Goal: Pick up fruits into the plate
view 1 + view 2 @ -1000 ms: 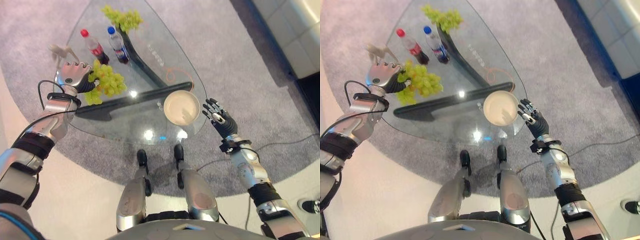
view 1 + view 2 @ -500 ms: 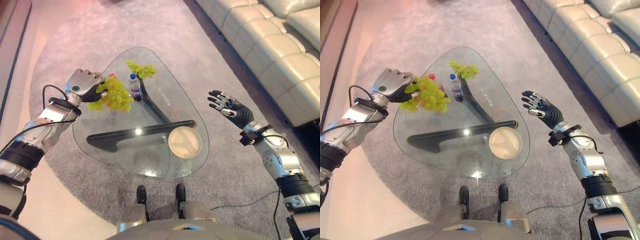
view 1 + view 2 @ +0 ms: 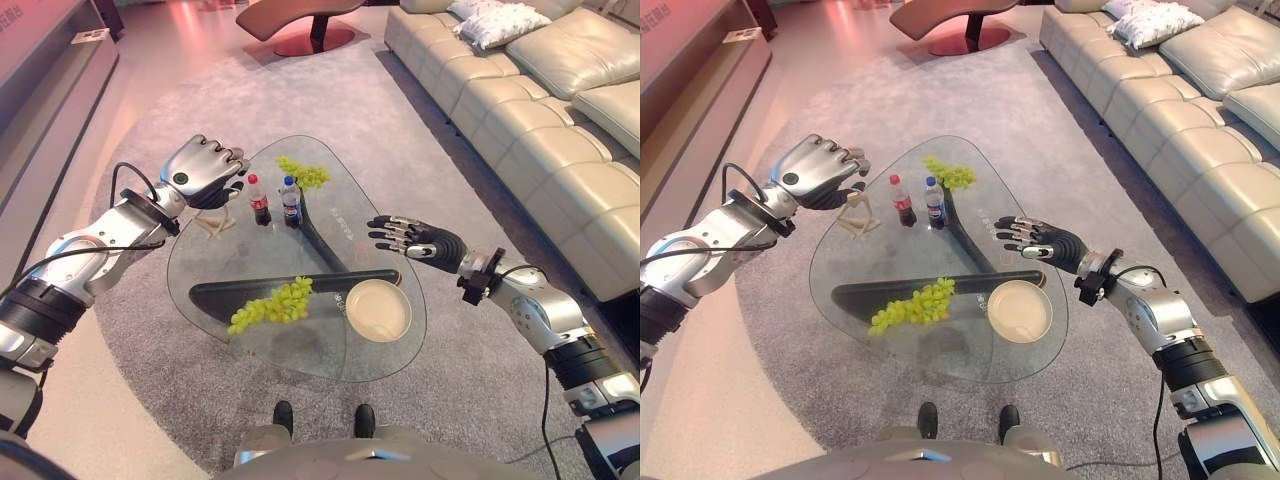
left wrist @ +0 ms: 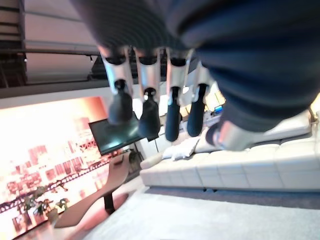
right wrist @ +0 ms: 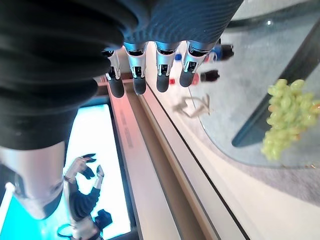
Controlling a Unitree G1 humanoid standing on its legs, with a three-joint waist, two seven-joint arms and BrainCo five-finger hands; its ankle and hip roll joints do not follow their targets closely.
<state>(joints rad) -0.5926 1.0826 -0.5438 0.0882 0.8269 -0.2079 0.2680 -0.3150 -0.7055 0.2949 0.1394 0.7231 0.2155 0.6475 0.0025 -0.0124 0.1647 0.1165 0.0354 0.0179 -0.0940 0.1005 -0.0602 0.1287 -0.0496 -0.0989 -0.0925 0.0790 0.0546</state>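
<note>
Glass forms the top of the rounded three-sided bench (image 3: pixel 250 345), which stands on a grey rug (image 3: pixel 420 150) with a dark frame showing through it. A bunch of green grapes (image 3: pixel 272 305) lies on the glass near the robot, left of centre, over the dark crossbar. Just to its right, apart from it, sits the round cream plate (image 3: pixel 379 310), with nothing on it. A second bunch of green grapes (image 3: pixel 303 173) rests at the far side of the bench. Just near of that far bunch stand two small bottles side by side: one with a red cap (image 3: pixel 257 200) on the left and one with a blue cap (image 3: pixel 291 201) on the right. A small pale figurine (image 3: pixel 213 222) stands on the glass left of the bottles.

The left robot hand (image 3: pixel 203 172) is raised above the far-left edge of the bench, beside the figurine, fingers curled inward and holding nothing; its wrist view shows the fingertips (image 4: pixel 150 120) bent down with only the room beyond them. The right robot hand (image 3: pixel 417 240) hovers over the right side of the bench, just far of the plate, its fingers stretched out and spread, released; from its wrist view the fingers (image 5: pixel 136 75) run straight, with the near grapes (image 5: pixel 290 117) on the glass past them.

A cream sofa (image 3: pixel 530 110) runs along the far right of the rug.
</note>
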